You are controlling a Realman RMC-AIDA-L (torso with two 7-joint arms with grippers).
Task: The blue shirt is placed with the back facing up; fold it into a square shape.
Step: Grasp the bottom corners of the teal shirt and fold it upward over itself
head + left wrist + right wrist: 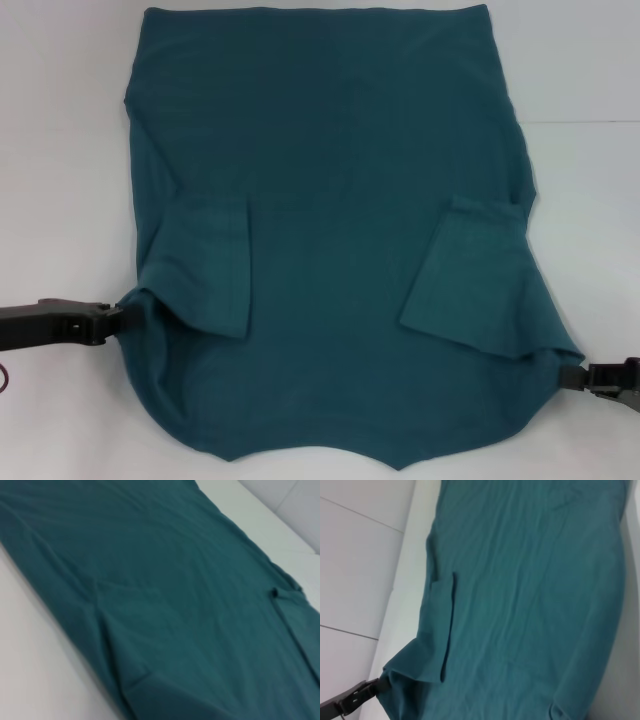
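Observation:
The blue shirt (330, 200) lies spread on the white table, plain side up, with its near edge towards me. Both short sleeves are folded inward onto the body, one on the left (210, 265) and one on the right (470, 275). My left gripper (118, 315) is at the shirt's left edge, shut on a pinch of cloth that bunches towards it. At the lower right edge my right gripper (572, 375) is shut on the cloth in the same way. The left wrist view shows the shirt (175, 605) stretching away. In the right wrist view the shirt (530, 605) ends at the left gripper (362, 694).
The white table (60, 150) shows bare on both sides of the shirt. A pale panelled wall (355, 580) runs beyond the table's far side.

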